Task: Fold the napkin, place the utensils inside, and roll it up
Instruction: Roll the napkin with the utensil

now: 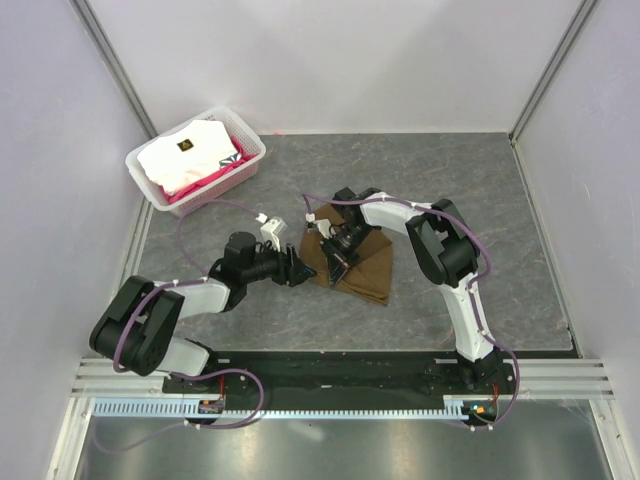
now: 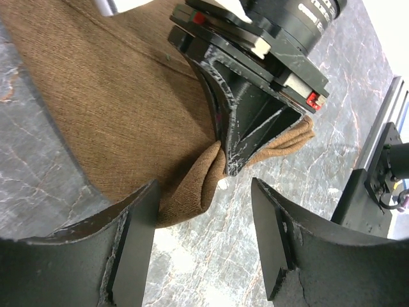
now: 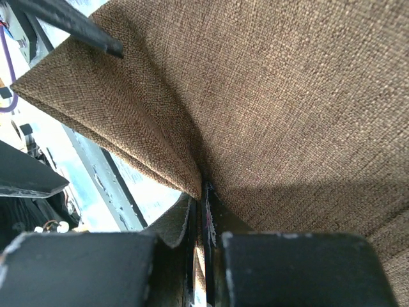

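We are seeing the napkin (image 1: 365, 272) lying folded in the middle of the worktop (image 1: 470, 190), between the 2 arms. The right hand (image 3: 203, 220) is reaching down on the napkin's front edge. Its 2 fingers are pressing together on a raised fold of the cloth, so it is clamped on the napkin. The left hand (image 2: 204, 192) is hovering low just beside that same fold, its fingers standing apart and gripping nothing. A basket (image 1: 143, 180) holding cloths (image 1: 190, 155) is standing at the far left corner, well apart from the napkin.
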Robot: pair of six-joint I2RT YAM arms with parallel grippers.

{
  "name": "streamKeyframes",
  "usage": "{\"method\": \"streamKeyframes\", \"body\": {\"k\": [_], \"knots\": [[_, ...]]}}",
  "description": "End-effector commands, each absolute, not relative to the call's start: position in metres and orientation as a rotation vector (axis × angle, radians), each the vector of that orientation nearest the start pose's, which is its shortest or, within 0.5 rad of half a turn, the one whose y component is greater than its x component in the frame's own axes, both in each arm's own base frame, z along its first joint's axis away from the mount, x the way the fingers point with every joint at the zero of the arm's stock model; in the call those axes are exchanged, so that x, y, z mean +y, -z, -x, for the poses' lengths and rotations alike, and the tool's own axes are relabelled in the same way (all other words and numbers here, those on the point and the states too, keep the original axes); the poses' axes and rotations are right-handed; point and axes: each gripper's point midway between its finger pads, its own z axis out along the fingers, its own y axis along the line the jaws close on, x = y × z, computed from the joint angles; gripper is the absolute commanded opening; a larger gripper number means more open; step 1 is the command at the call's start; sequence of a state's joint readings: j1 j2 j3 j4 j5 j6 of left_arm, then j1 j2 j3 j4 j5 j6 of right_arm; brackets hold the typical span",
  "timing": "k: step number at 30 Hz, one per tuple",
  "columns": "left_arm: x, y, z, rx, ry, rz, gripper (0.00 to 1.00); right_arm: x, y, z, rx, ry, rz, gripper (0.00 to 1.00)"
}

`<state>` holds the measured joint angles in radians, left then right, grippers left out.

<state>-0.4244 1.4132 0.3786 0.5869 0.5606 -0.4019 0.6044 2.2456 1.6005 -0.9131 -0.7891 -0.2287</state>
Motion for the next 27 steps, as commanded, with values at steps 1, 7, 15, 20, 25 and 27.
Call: {"method": "streamKeyframes", "body": {"k": [1, 7, 15, 20, 25, 27], "knots": [[-0.244, -0.078, -0.265, 2.004, 1.077, -0.479, 0.64, 0.298, 0.014, -0.254, 2.803, -1.104, 1.291, 0.0], [-0.241, -0.068, -0.271, 2.06, 1.032, -0.452, 0.44, 0.297, 0.013, -0.256, 2.797, -1.113, 1.285, 0.0], [-0.233, -0.053, -0.277, 2.151, 0.956, -0.397, 0.19, 0.303, -0.002, -0.267, 2.723, -1.155, 1.258, 0.06], [-0.224, -0.045, -0.282, 2.211, 0.886, -0.342, 0.02, 0.309, -0.026, -0.28, 2.603, -1.206, 1.205, 0.41], [-0.223, -0.05, -0.283, 2.225, 0.9, -0.274, 0.02, 0.303, -0.054, -0.289, 2.503, -1.105, 1.146, 0.49], [-0.227, -0.052, -0.281, 2.241, 0.935, -0.264, 0.02, 0.296, -0.066, -0.295, 2.461, -1.014, 1.109, 0.52]]}}
